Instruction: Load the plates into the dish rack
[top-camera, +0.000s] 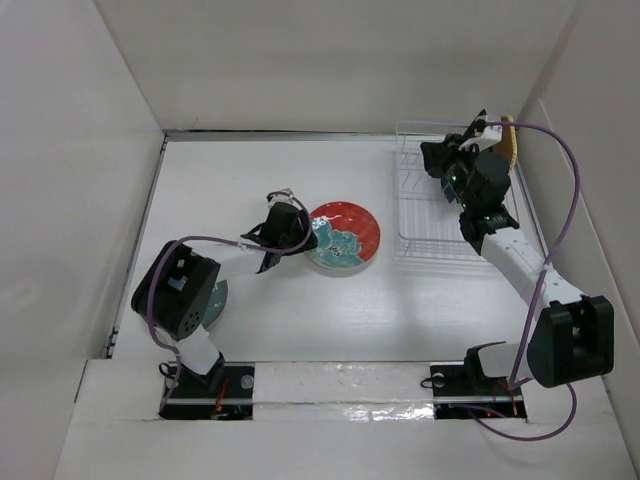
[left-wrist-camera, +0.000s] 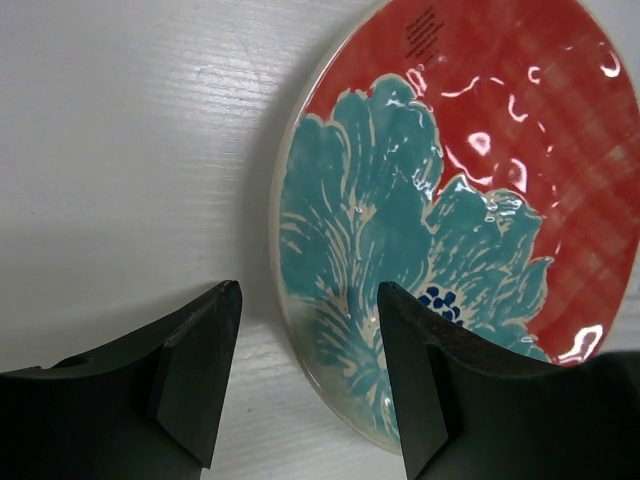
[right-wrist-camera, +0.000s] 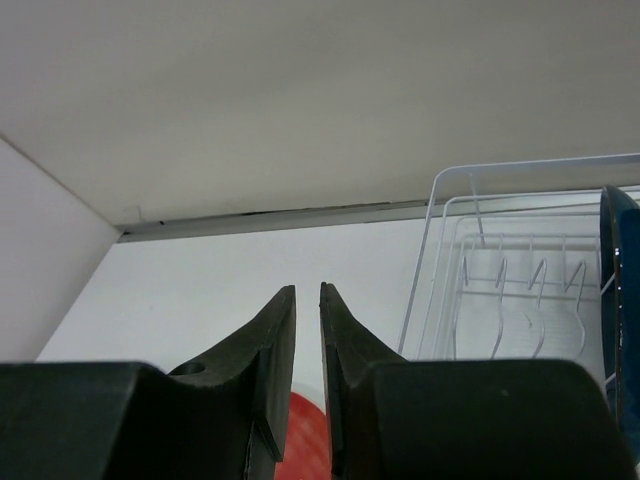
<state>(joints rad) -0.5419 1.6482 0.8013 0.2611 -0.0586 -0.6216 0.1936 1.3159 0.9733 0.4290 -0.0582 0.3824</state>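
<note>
The round red plate with teal flowers (top-camera: 345, 237) lies flat on the table; it fills much of the left wrist view (left-wrist-camera: 470, 200). My left gripper (top-camera: 303, 228) is open at the plate's left rim. One finger (left-wrist-camera: 200, 360) is over the table outside the rim and the other (left-wrist-camera: 420, 370) is over the plate. The white dish rack (top-camera: 455, 205) stands at the back right, with an orange plate (top-camera: 508, 140) upright at its far corner. A dark blue plate (right-wrist-camera: 625, 300) stands in it too. My right gripper (top-camera: 432, 155) hovers above the rack's left side, shut and empty (right-wrist-camera: 308, 290).
A teal-grey plate (top-camera: 216, 300) lies partly under my left arm at the near left. White walls enclose the table on the left, back and right. The rack's wire ribs (right-wrist-camera: 520, 280) show to the right of my right gripper.
</note>
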